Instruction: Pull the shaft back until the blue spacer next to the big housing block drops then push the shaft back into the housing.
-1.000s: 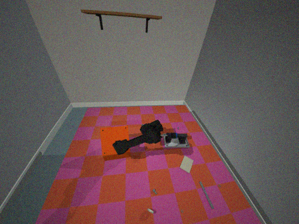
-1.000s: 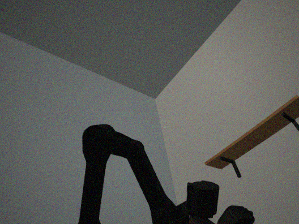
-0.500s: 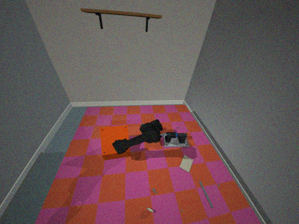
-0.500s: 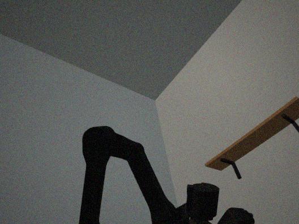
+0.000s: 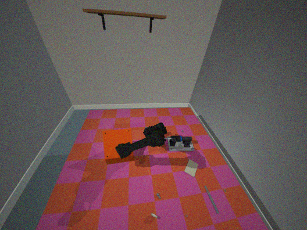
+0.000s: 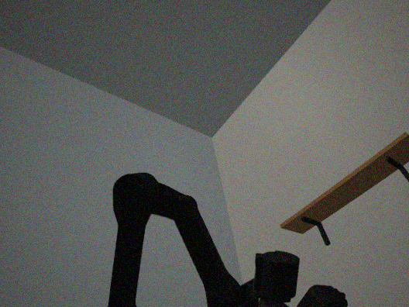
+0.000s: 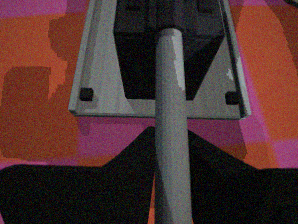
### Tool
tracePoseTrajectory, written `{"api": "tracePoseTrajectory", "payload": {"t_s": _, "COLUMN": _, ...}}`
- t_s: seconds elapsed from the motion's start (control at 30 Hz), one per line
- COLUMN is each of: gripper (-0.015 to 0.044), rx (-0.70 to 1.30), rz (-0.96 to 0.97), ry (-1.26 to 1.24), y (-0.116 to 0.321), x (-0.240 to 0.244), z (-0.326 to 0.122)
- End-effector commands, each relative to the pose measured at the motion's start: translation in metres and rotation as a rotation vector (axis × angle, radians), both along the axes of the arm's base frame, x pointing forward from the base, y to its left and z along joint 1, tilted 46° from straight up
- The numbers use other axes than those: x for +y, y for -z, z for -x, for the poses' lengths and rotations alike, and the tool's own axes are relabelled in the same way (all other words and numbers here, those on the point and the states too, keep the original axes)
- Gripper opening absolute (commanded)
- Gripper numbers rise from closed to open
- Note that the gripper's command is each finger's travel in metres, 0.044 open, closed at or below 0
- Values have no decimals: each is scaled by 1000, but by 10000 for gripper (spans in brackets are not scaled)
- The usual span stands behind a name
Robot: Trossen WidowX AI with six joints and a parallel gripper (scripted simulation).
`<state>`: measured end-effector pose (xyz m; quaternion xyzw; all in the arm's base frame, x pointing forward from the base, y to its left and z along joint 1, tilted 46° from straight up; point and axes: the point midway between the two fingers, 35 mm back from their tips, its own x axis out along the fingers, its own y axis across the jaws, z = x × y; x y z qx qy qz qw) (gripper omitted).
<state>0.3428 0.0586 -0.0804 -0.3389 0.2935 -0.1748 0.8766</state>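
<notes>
The grey shaft [image 5: 166, 139] [image 7: 171, 100] runs from my gripper into a black block [image 7: 142, 60] on the light metal base plate [image 5: 178, 150] [image 7: 107, 109]. My gripper [image 7: 165, 134] is shut on the shaft, its dark fingers on either side of it. The blue spacer [image 5: 181, 138] shows as a thin blue band up at shaft height, beside the big dark housing block [image 5: 188, 141] at the plate's right end. Other dark parts lie along the shaft to its left; single spacers cannot be told apart. The blue spacer does not show in the wrist view.
An orange board [image 5: 116, 142] lies under the arm's left part. A pale card [image 5: 191, 168] lies in front of the base plate, and a grey rod [image 5: 211, 200] lies farther front right. Two small pieces [image 5: 158, 196] [image 5: 154, 215] lie at the front. A wooden shelf [image 5: 125, 13] [image 6: 348, 186] is on the wall.
</notes>
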Motion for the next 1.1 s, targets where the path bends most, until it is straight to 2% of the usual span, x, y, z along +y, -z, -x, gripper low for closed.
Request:
{"api": "tracePoseTrajectory", "payload": {"t_s": 0.0, "gripper": 0, "rx": -2, "rz": 1, "ry": 4, "y": 0, "x": 0, "z": 1}}
{"api": "tracePoseTrajectory", "payload": {"t_s": 1.07, "gripper": 0, "rx": -2, "rz": 0, "ry": 4, "y": 0, "x": 0, "z": 4}}
